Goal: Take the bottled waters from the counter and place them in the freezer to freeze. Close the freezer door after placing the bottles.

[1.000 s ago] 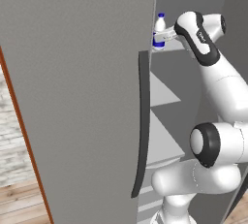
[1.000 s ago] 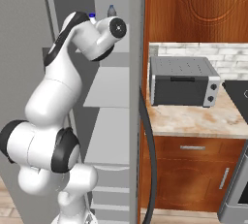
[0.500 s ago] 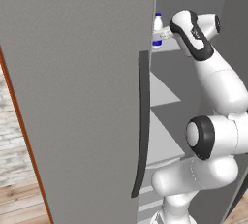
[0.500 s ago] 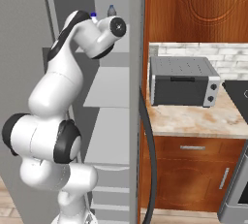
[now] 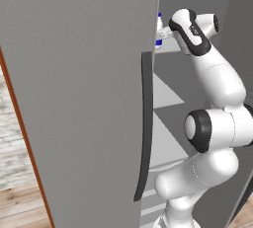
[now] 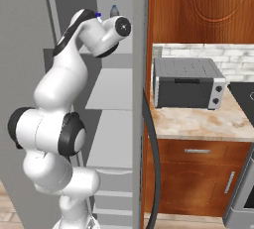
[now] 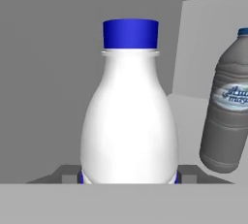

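Note:
My gripper [image 7: 128,177] is shut on a white bottled water [image 7: 130,121] with a blue cap, held upright inside the freezer's top compartment. In the left base view this bottle [image 5: 159,30] peeks out beside the open freezer door [image 5: 79,98], with the gripper [image 5: 166,34] at it. A grey translucent bottled water [image 7: 227,116] stands upright on the shelf to the right, apart from the held one. From the right base view I see that grey bottle [image 6: 114,10] and the blue cap [image 6: 98,15] above the hand. The counter [image 6: 198,124] lies to the right of the freezer.
The open door's long dark handle [image 5: 145,128] runs close to my arm. Pale shelves [image 6: 111,89] sit below the hand. A grey toaster oven [image 6: 186,84] stands on the counter, a dark stovetop [image 6: 244,96] at far right, and wooden cabinets [image 6: 198,183] below.
The hand with the white bottle has shifted slightly deeper into the freezer, and the arm's elbow has swung a little. The grip is unchanged.

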Motion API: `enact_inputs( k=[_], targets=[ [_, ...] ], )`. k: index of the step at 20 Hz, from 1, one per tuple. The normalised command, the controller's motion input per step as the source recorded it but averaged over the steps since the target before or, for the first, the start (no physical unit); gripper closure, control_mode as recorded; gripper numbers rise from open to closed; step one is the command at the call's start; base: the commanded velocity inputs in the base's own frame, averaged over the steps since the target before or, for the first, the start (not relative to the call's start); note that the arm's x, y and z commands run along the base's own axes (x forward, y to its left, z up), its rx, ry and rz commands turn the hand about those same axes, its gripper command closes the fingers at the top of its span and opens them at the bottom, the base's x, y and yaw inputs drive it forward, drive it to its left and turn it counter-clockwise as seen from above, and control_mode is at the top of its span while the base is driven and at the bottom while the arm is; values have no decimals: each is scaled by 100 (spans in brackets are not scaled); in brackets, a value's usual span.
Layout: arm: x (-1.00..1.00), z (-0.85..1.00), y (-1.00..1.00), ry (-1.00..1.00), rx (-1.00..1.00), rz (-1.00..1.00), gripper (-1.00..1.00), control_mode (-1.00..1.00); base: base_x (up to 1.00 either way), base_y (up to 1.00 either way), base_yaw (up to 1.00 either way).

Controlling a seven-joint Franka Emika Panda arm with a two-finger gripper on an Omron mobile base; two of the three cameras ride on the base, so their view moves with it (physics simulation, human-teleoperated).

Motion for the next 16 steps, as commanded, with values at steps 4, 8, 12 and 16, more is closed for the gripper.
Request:
enact_inputs(
  k=[4, 8, 12, 16],
  targets=[
    [27, -15, 0, 0, 0, 0, 100, -100, 0, 0, 0],
    [20, -3, 0, -1, 0, 0, 100, -100, 0, 0, 0],
    [14, -12, 0, -5, 0, 0, 100, -100, 0, 0, 0],
    [6, -21, 0, -3, 0, 1, 100, -100, 0, 0, 0]
  ],
)
